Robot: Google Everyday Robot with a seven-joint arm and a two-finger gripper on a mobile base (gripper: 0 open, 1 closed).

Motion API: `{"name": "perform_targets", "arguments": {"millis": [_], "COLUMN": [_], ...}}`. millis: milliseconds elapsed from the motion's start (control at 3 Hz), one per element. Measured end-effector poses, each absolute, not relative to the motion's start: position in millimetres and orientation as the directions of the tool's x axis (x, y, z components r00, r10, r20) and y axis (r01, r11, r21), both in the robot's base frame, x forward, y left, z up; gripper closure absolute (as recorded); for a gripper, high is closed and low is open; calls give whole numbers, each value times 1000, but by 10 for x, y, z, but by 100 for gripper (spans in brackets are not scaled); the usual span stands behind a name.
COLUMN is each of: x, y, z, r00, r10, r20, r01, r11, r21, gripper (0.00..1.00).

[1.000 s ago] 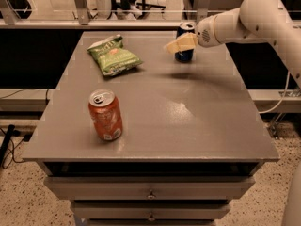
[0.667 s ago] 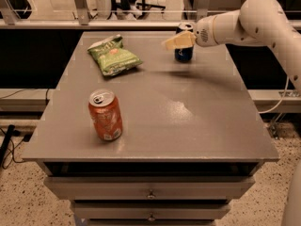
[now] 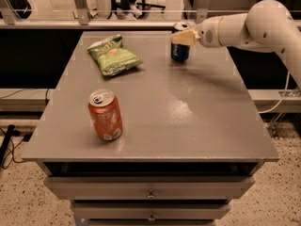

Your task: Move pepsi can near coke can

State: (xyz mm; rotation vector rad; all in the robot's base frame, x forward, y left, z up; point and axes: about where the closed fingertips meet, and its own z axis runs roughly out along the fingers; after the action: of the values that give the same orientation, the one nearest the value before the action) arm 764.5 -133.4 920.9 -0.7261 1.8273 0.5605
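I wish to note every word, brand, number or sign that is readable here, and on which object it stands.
No text reads clearly.
Dark blue soda can, far right: white lettering, too blurred to read.
Orange-red soda can, near left: small white label patch, too small to read.
Green crinkled snack bag, far left: pale markings, blurred.
Claw, at the dark blue can's top: no text.

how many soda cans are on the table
2. The coke can stands near the front left of the table. The pepsi can stands at the back right, with the hand against its top. None seem hidden.
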Motion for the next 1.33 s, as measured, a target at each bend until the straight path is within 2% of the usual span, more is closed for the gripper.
{"name": "perform_targets", "arguments": {"millis": [333,667,1000,1333], "x": [7485,7465,7469,7192], "y": [-1304,-1269,-1266,-1112], "z": [9401,9392,9389,9331], "r00": [-258,-261,-261,-276], "r10": [-207,-209,-209,-236], "r20": [-944,-942,-942,-931], "r01": [-746,-754,-754,-803], "r11": [663,653,654,590], "r21": [59,64,64,89], "gripper": [94,100,100,100]}}
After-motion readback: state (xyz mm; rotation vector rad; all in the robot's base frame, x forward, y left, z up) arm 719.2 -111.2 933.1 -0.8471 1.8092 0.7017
